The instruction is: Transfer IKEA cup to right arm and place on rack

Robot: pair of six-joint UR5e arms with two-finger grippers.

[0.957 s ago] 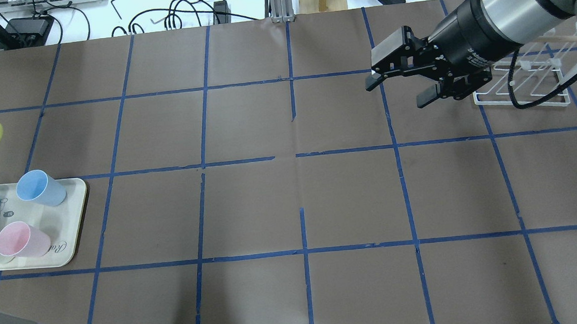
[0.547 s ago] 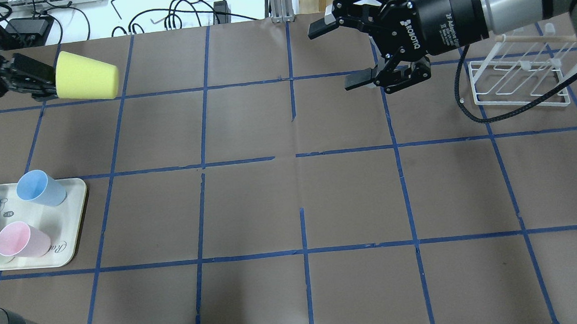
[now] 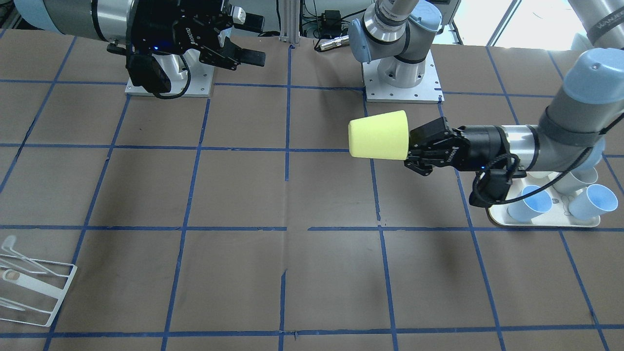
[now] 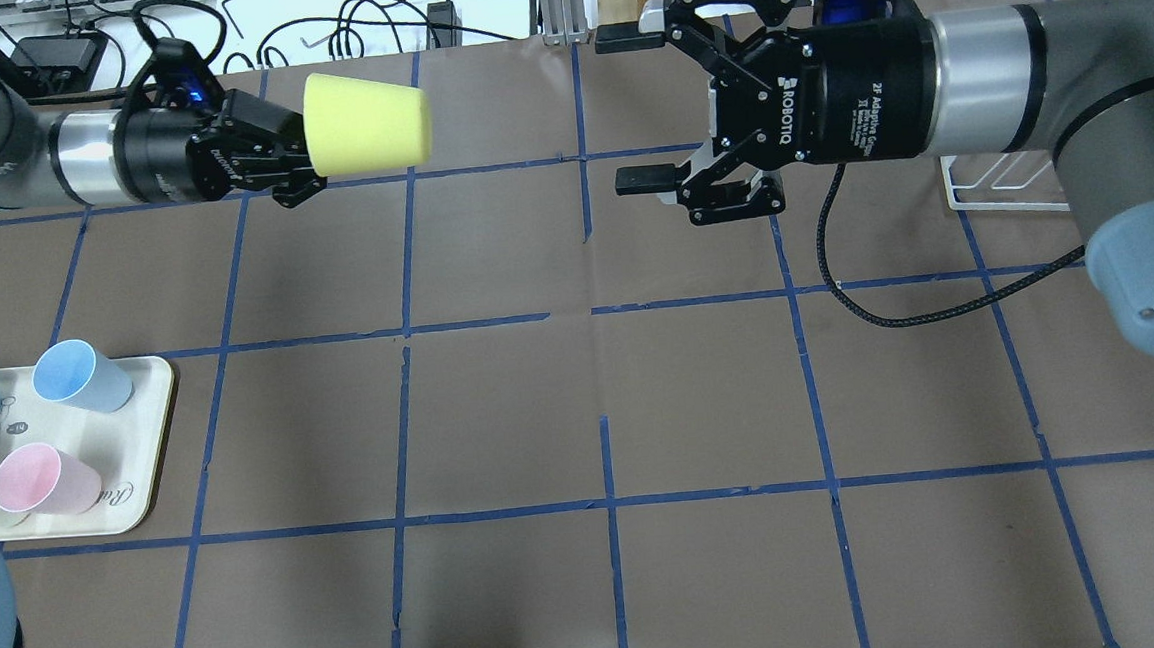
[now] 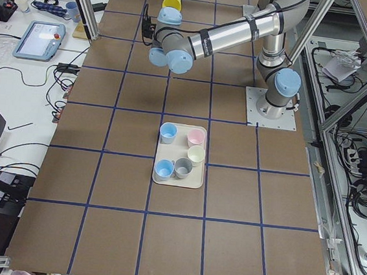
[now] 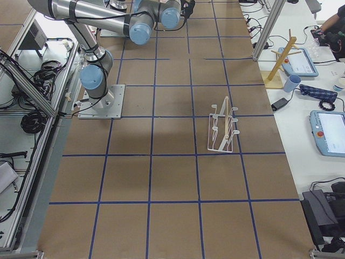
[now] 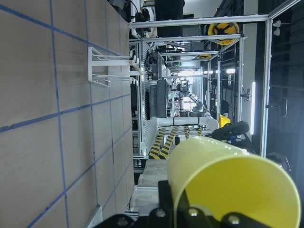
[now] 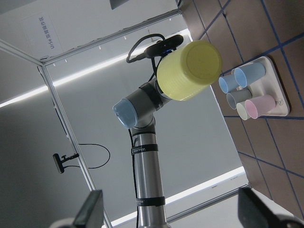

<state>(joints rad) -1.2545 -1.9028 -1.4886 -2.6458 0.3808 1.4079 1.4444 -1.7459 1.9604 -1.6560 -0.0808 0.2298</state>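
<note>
The bright yellow IKEA cup (image 4: 364, 122) hangs on its side above the table's far middle-left, base pointing toward the right arm. My left gripper (image 4: 307, 148) is shut on its rim; it also shows in the front view (image 3: 411, 144), with the cup (image 3: 379, 135). My right gripper (image 4: 629, 107) is open, jaws wide, facing the cup with a gap of about one grid square between them. The right wrist view shows the cup's base (image 8: 190, 71) ahead. The white wire rack (image 4: 1000, 193) stands at the far right, partly hidden by the right arm, and shows fully in the right view (image 6: 223, 129).
A cream tray (image 4: 143, 441) at the left edge holds several cups, among them a light blue one (image 4: 79, 374) and a pink one (image 4: 43, 479). Cables and a wooden stand lie beyond the table's far edge. A black cable hangs from the right wrist.
My left arm has carried the yellow cup rightward, toward the table's middle. My right gripper has moved left, away from the rack, and stays open.
</note>
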